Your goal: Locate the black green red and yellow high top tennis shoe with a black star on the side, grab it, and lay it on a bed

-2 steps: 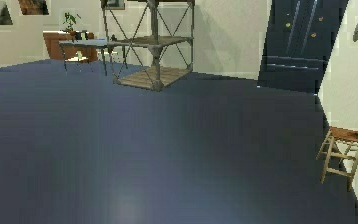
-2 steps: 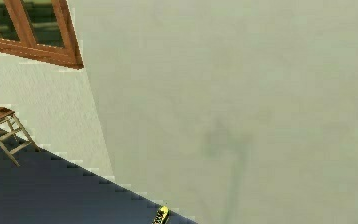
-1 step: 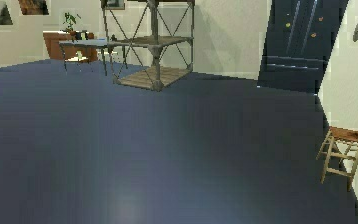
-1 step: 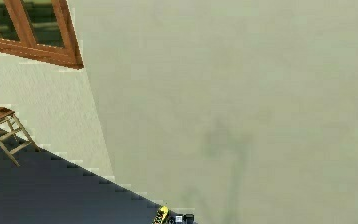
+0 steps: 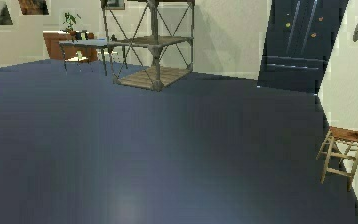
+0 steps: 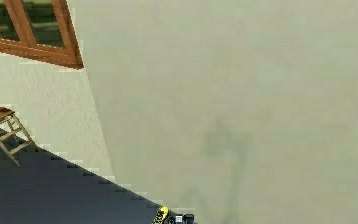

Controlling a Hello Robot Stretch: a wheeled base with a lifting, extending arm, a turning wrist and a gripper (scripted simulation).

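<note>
You see the pincer (image 6: 174, 217) low against the wall (image 6: 237, 100), a small yellow-and-black object (image 6: 163, 213) just at its left; you cannot tell whether it holds anything.

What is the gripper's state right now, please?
Gripper: cannot be told whether it holds anything; a small yellow and black thing shows at its far end.

No text, number or sign can be read. The framed pictures (image 5: 32, 6) on the far wall are too small to show any lettering. The dark door (image 5: 302, 40) bears only small coloured spots. The white square (image 6: 184, 216) just beside the gripper (image 6: 171, 217) carries black marks that form no legible character.
</note>
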